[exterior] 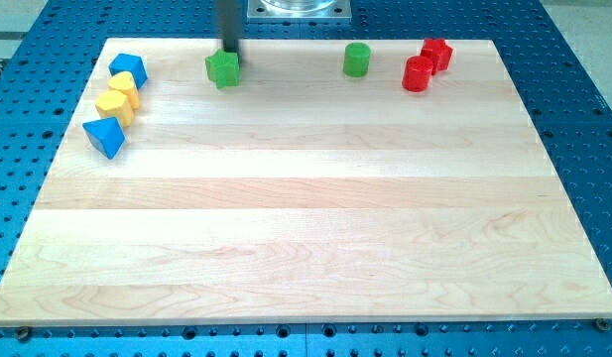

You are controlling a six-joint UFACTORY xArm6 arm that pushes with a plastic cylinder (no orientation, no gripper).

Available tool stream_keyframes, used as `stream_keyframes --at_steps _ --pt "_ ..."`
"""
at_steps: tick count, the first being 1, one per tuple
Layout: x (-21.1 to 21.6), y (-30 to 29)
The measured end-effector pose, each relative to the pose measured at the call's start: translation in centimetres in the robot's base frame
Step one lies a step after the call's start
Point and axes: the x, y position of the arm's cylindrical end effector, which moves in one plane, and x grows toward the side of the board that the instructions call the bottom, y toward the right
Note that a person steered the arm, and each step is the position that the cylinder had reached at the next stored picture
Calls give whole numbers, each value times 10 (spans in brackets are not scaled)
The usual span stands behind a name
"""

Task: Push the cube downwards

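A blue cube (128, 68) sits at the view's top left of the wooden board (306, 228). My tip (228, 50) is far to its right, at the top edge of a green star-like block (223, 69), touching or nearly touching it. Below the blue cube lie two yellow blocks (118, 99), then a blue triangular block (104, 136).
A green cylinder (357, 59) stands at the top centre-right. Two red blocks (427, 63) sit close together at the top right. The board rests on a blue perforated table (583, 119). The arm's metal base (298, 8) is at the top edge.
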Motion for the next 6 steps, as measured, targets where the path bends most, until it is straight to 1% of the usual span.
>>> stream_keyframes --at_steps 1,4,5,6 --pt "7 -45" --pt "13 -49" --pt "6 -49" --pt "30 -49"
